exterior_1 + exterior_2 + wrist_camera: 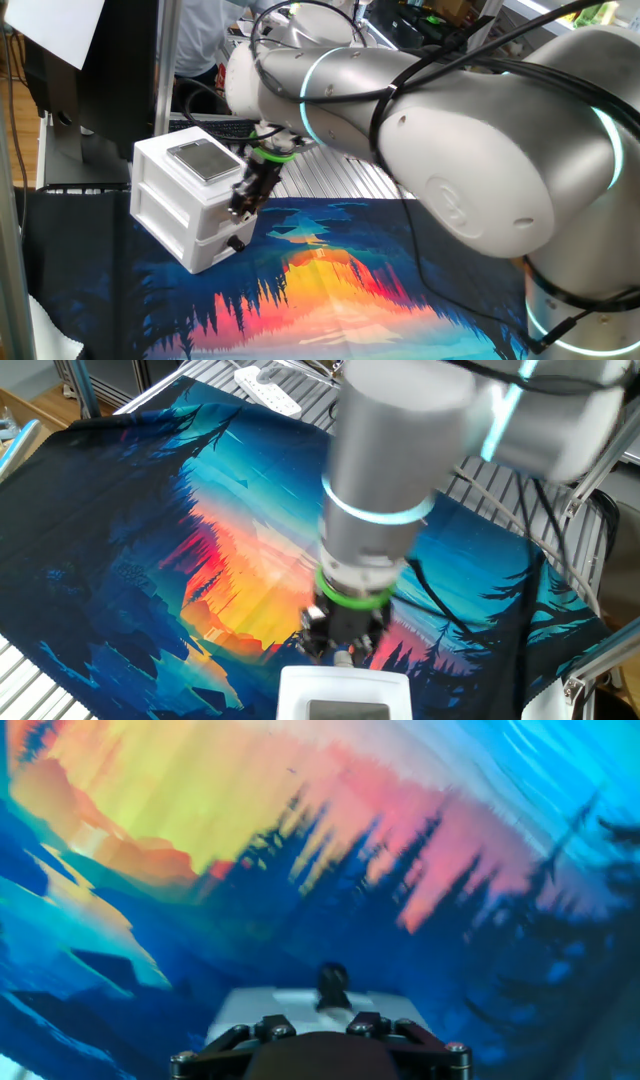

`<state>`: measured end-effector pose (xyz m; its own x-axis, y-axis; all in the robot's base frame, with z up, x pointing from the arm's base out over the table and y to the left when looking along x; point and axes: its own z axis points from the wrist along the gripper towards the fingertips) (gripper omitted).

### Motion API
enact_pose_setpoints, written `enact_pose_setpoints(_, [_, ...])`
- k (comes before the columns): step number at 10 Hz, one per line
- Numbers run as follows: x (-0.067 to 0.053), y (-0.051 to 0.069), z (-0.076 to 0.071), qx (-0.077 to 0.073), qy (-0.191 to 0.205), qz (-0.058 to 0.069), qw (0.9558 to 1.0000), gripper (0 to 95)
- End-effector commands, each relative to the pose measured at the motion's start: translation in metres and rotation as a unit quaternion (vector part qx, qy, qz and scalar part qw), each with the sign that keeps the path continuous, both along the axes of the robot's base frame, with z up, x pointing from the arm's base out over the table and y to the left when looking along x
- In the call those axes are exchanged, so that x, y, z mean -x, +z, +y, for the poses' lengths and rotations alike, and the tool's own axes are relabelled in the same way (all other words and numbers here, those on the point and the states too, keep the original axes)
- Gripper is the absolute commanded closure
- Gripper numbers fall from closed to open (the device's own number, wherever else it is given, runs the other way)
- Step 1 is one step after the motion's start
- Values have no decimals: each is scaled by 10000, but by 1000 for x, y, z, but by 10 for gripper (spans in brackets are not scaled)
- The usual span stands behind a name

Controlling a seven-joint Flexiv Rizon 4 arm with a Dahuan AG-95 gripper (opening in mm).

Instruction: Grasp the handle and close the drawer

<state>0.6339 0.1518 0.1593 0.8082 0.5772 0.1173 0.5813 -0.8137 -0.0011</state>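
Observation:
The small white two-drawer cabinet (pixel 165 165) stands on the left of the colourful mat (pixel 330 290). My gripper (pixel 239 206) is moving just in front of the upper drawer (pixel 190 208), which looks about flush with the cabinet. Its fingers look partly open where the white handle sits; the handle itself is hidden behind them. The lower drawer's black knob (pixel 237 243) shows just below and also in the hand view (pixel 332 982). In the other fixed view the gripper (pixel 340 648) hangs just in front of the cabinet top (pixel 345 695).
A grey square plate (pixel 203 160) lies on the cabinet top. A white power strip (pixel 268 390) lies on the metal rack beyond the mat. A dark monitor (pixel 80 80) stands behind the cabinet. My big arm (pixel 480 150) spans the right side.

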Motion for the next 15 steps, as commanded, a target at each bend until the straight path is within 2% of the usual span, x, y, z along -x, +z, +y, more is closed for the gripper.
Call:
enact_pose_setpoints(1, [17,10,-20,91,224,-14,9997,190])
enact_pose_setpoints(4, [23,18,-24,-26,453,-28,9990,190])
enact_pose_setpoints(6, [29,25,-28,-58,921,-62,9957,190])
enact_pose_setpoints(7, [30,27,-29,-75,1028,-71,9946,190])
enact_pose_setpoints(8, [34,31,-32,-97,1490,-121,9887,190])
enact_pose_setpoints(10, [35,33,-32,-44,1964,-167,9804,190])
enact_pose_setpoints(11, [35,33,-32,-33,2096,-182,9776,190])
enact_pose_setpoints(12, [36,34,-32,12,2607,-224,9651,190])
enact_pose_setpoints(13, [36,35,-32,34,2886,-255,9571,190])
enact_pose_setpoints(14, [36,35,-32,31,3024,-290,9527,190])
enact_pose_setpoints(15, [36,35,-31,33,3191,-304,9472,380])
